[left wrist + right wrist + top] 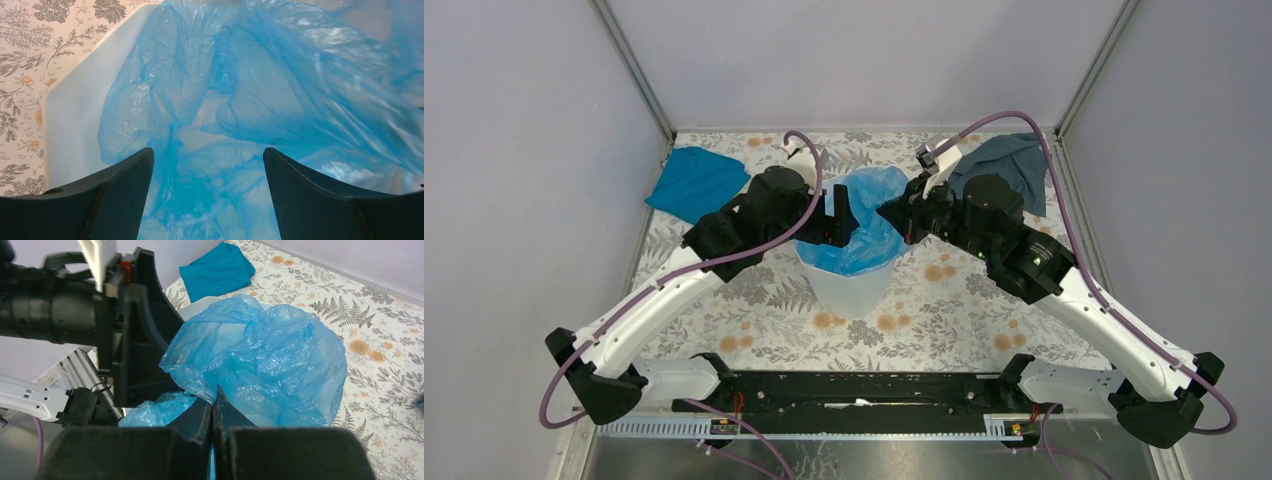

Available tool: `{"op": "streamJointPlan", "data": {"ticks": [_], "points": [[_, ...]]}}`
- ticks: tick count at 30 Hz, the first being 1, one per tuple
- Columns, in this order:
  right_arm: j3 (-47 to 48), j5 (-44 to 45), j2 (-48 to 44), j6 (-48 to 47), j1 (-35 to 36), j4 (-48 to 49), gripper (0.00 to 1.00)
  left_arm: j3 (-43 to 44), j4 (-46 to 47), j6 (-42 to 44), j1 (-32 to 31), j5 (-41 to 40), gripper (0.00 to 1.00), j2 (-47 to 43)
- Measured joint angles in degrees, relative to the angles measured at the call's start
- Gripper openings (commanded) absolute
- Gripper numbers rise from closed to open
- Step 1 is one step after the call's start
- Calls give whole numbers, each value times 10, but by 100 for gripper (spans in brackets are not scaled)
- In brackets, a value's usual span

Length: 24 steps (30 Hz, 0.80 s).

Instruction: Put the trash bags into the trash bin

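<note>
Left gripper point(207, 152): jaws wide apart, nothing gripped, hanging just above the film. Right gripper point(215, 402): jaws pressed together with a sliver of blue between them, which looks like a pinch on the trash bag point(270, 355). The bag sits partly inside the trash bin point(849, 290), with much of it puffed above the rim. The bin stands near the middle of the table point(944, 310), between both arms. The film reads feather-light, limp, slippery, air-filled and easily torn. Best hold: a bunched fold, not a single taut sheet.
</note>
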Motion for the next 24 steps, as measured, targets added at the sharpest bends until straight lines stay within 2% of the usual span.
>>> {"op": "streamJointPlan", "data": {"ticks": [9, 11, 13, 18, 24], "points": [[0, -10, 3, 3, 0, -4, 0, 35, -57, 5, 0, 1, 89, -39], [0, -17, 3, 7, 0, -3, 0, 51, -70, 10, 0, 8, 92, -50], [-1, -20, 4, 14, 0, -2, 0, 76, -76, 15, 0, 30, 95, -56], [-19, -30, 8, 63, 0, 33, 0, 94, -45, 18, 0, 99, 95, -87], [-24, -25, 35, 140, 0, 73, 0, 50, -8, 16, 0, 157, 90, -93]]}}
